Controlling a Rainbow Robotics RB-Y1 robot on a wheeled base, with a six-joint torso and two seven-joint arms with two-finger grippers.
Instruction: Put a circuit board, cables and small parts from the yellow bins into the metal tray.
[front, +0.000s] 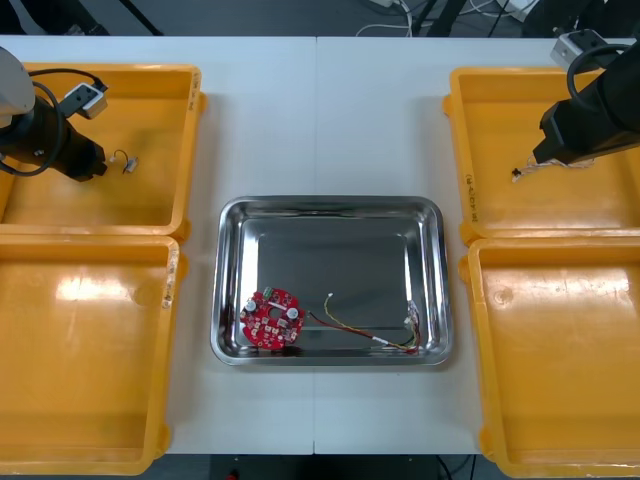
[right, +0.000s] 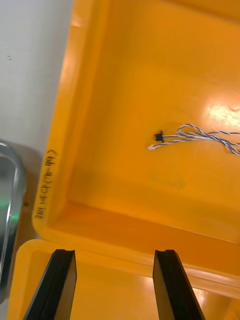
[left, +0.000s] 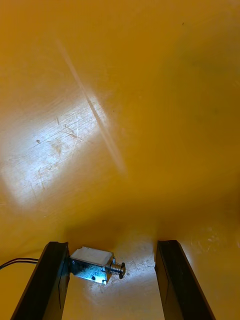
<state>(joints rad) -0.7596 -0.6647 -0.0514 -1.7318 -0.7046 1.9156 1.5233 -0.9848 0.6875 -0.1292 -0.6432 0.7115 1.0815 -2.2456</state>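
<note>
- The small metal part (left: 95, 264) lies on the floor of the far left yellow bin (front: 150, 205), between its middle and its tray-side wall.
- The left gripper (left: 112, 244) straddles it, fingers wide. The part's long axis runs across the gap, close against one finger.
- The right gripper (right: 114, 252), also wide, is over the far right bin's near wall, with the blue and white cable (right: 197, 134) ahead.
- The circuit board (front: 271, 318) and red and yellow cable (front: 365, 333) lie along the metal tray's (front: 330, 203) near edge.

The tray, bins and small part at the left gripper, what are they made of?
The metal tray looks like polished stainless steel; it mirrors the light. The yellow bins seem glossy moulded plastic, given soft highlights. The small metal part between the open left gripper's fingers shines like bare metal.
</note>
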